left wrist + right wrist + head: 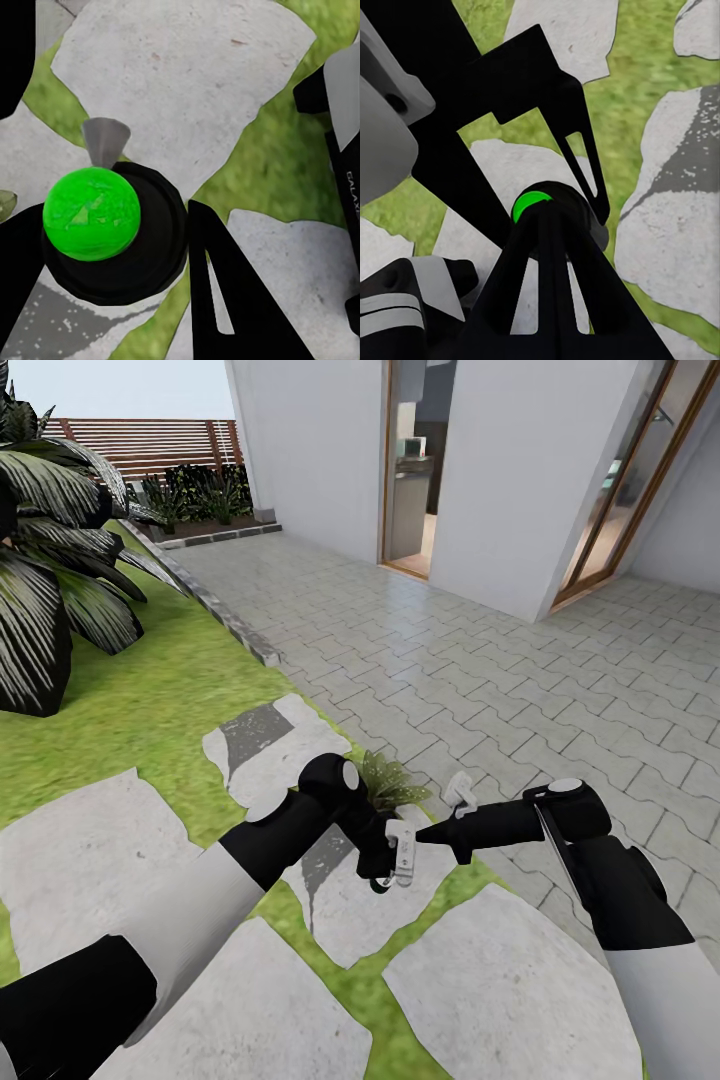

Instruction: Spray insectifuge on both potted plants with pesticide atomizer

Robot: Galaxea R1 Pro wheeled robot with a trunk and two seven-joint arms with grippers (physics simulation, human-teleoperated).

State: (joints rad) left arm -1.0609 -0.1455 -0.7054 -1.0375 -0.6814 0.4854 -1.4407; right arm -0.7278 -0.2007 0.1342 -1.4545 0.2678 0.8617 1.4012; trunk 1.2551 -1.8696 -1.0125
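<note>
From the head view, both arms met low over the lawn (150, 700) where pale stepping stones (90, 850) lay with narrow grass seams between them. The left gripper (398, 857) and the right gripper (440, 832) came together just in front of a small potted plant (388, 782), a light-green rosette at the lawn's edge beside the grey paving (480, 660). The paving ran wide and open up to the white house wall (320, 450) and its doorway (412, 470). A stone curb (225, 615) divided lawn from paving. A dark palm (50, 560) crowded the far left, with a slatted fence (160, 445) and bushes (200, 490) beyond.

In the left wrist view, the left gripper's black fingers (232, 300) stood on either side of the pesticide atomizer (94, 214), seen from above as a bright green top in a dark round body; whether they pressed on it I cannot tell.

In the right wrist view, the right gripper's fingers (547, 285) lay over the same green top (531, 205); whether they were spread or pressed together, and whether they gripped it, I cannot tell.
</note>
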